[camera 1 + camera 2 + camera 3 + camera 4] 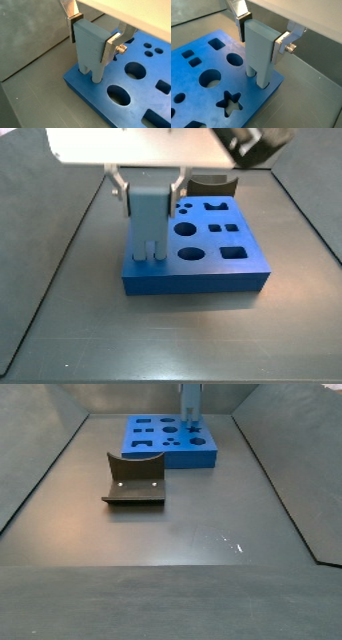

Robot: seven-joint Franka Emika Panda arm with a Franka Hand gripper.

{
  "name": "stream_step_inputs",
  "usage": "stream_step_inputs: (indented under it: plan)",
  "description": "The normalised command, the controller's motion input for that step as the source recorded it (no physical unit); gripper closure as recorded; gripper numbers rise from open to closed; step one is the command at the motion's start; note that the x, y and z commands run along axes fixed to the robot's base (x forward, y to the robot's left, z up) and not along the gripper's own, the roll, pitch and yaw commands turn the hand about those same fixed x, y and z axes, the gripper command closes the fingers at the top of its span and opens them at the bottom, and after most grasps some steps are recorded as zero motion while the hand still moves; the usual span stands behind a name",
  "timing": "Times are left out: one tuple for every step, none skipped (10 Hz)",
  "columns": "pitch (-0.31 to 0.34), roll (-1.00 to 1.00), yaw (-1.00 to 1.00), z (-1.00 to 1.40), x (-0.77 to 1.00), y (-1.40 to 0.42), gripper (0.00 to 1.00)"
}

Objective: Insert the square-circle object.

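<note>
My gripper [92,37] is shut on the square-circle object [90,47], a pale blue-grey upright slab with two prongs, one round and one square. Both wrist views show it held between the fingers [280,44]. The prongs point down and meet the top of the blue board [80,81] near one corner. I cannot tell how deep they sit. In a side view the object [148,220] stands at the near left corner of the board [201,280]. In a side view it [191,406] is at the board's [187,457] far right part.
The board has several shaped holes: round [211,78], star [230,101] and square [216,44]. The dark fixture [134,479] stands on the grey floor in front of the board; it also shows behind the board [210,180]. Grey walls enclose the floor.
</note>
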Motion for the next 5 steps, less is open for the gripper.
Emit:
stream_step_inputs:
  plan:
    - [-0.161,0.00,0.00,-0.33,-0.18,0.00,1.00]
    - [-0.153,0.02,0.00,-0.29,-0.17,0.00,1.00]
    - [-0.114,0.00,0.00,-0.10,-0.12,0.00,1.00]
    - [-0.011,-0.01,0.00,0.00,0.00,0.00,1.00]
    - [0.000,0.00,0.00,0.00,0.00,0.00,1.00]
